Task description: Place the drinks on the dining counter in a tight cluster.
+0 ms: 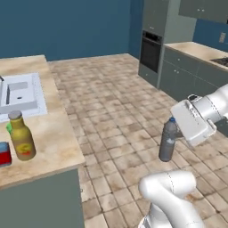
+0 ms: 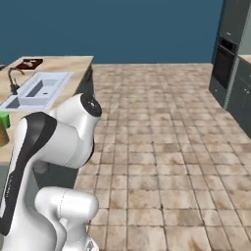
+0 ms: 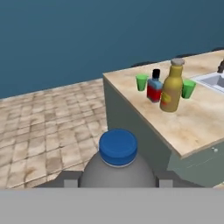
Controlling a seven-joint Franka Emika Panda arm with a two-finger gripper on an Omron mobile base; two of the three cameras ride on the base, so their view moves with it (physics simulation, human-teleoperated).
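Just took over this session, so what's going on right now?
The gripper is shut on the grey water bottle and holds it upright in the air over the tiled floor, off the end of the dining counter. The amber bottle and the blue bottle already stand side by side on that counter, with two green cups near them.

The long island's beige top [image 1: 49, 133] looked like matt veined marble. The slim greyish, blue-capped plastic water bottle [image 1: 167, 140] appeared smooth, and the floor's brown stone tiles [image 1: 111, 102] rough.

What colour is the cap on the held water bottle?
Blue cap, clearest in the hand view.
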